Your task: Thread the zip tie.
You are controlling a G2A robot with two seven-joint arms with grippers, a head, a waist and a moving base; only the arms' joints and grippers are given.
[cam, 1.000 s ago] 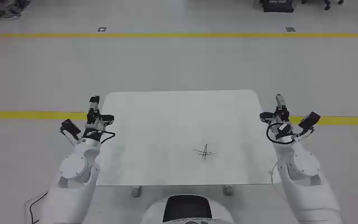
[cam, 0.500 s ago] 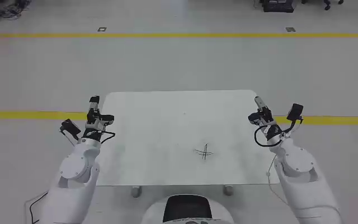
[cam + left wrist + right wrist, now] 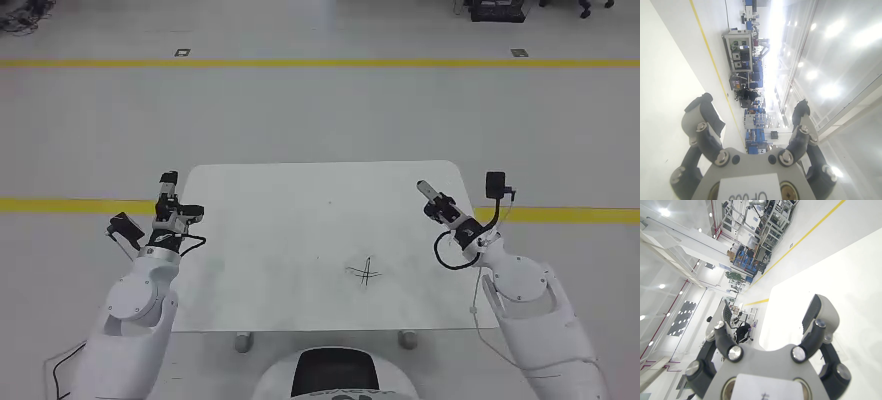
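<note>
I am holding my right claw (image 3: 424,188) spread wide and empty over the far right part of the table (image 3: 290,210) — my left claw (image 3: 168,181), equally open and empty, is sitting at the left edge. The zip tie (image 3: 365,271) is lying on the table, nearer my body and further toward the middle than the right claw. It is showing as thin dark crossed strokes, so I am judging the right arm nearer — its long axis I cannot tell.
</note>
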